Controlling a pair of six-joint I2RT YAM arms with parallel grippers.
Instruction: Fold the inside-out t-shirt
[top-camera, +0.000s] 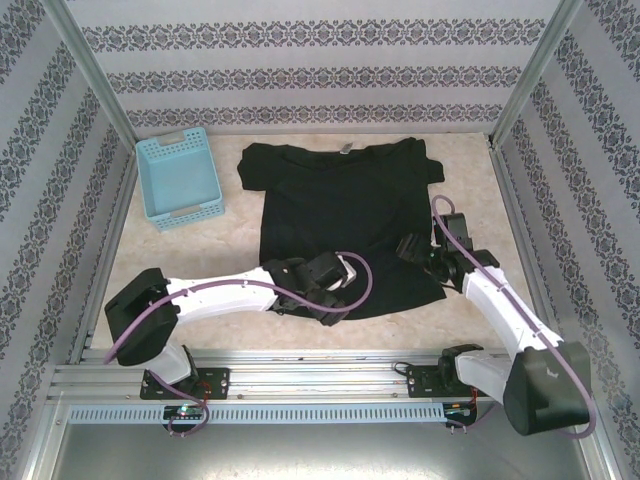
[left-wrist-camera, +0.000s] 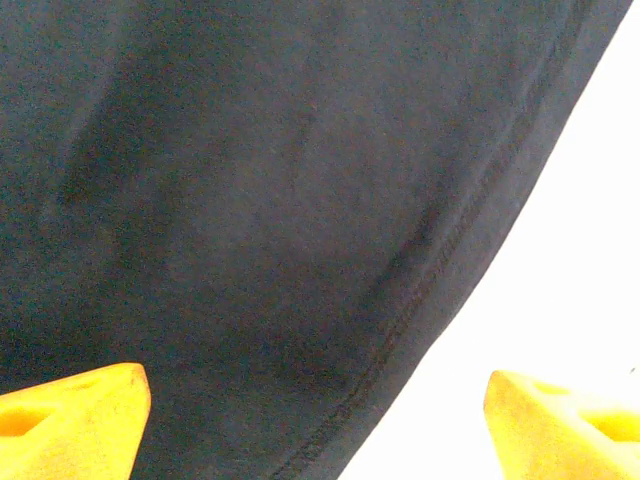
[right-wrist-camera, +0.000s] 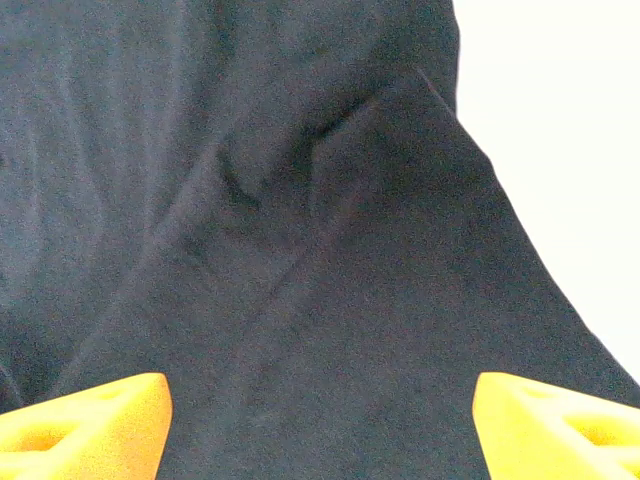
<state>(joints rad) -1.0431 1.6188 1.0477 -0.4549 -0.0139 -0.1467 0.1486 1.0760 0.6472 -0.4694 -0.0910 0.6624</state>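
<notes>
The inside-out t-shirt (top-camera: 340, 210) is black and lies spread flat on the table, with its neck and small white tag (top-camera: 345, 148) at the far side. My left gripper (top-camera: 328, 303) hovers low over the shirt's near hem, a little left of its middle. In the left wrist view the left gripper (left-wrist-camera: 315, 425) is open, its yellow fingertips (left-wrist-camera: 70, 420) wide apart above the stitched hem (left-wrist-camera: 430, 290). My right gripper (top-camera: 412, 248) is over the shirt's right side. In the right wrist view it (right-wrist-camera: 320, 430) also stands open above wrinkled black cloth (right-wrist-camera: 300, 250), holding nothing.
A light blue plastic basket (top-camera: 180, 178) stands at the far left of the table. Bare pale tabletop (top-camera: 200, 250) lies left of the shirt and along the near edge. Patterned walls and metal posts (top-camera: 95, 75) close in the back and sides.
</notes>
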